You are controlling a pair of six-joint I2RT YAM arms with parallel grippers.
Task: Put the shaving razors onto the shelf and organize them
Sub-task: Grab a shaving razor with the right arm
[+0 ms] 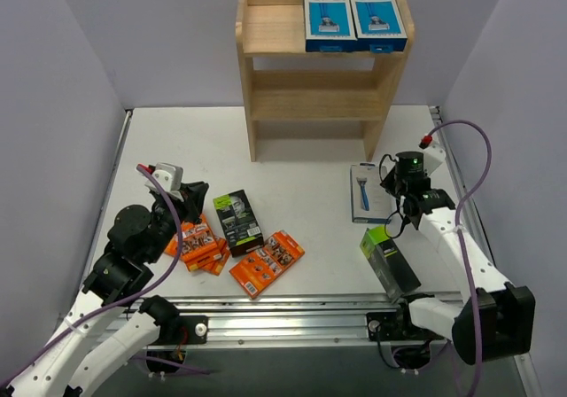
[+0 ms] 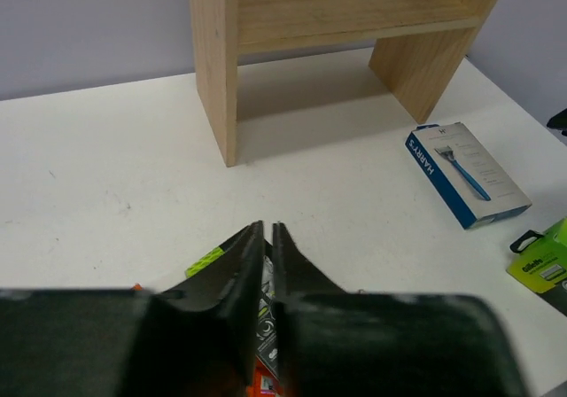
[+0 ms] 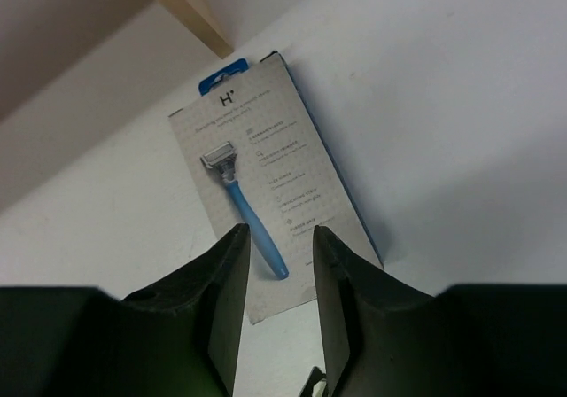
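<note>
The wooden shelf [image 1: 266,27] stands at the back, with two blue-and-white razor boxes [image 1: 354,20] side by side on its top tier. A third blue-and-white box [image 1: 363,193] lies flat on the table. My right gripper [image 3: 277,229] hovers over that box's [image 3: 297,171] near end, jaws narrowly apart and nothing between them. One black-and-lime box [image 1: 239,221] lies among several orange packs [image 1: 266,262] at the left. My left gripper [image 2: 267,227] hangs over that box [image 2: 205,260], its jaws nearly touching and empty. A second black-and-lime box [image 1: 390,262] lies near the right arm.
The shelf's [image 2: 217,60] middle tier is bare wood. Purple walls close in the table on three sides. A metal rail [image 1: 292,308] runs along the near edge, by the arm bases.
</note>
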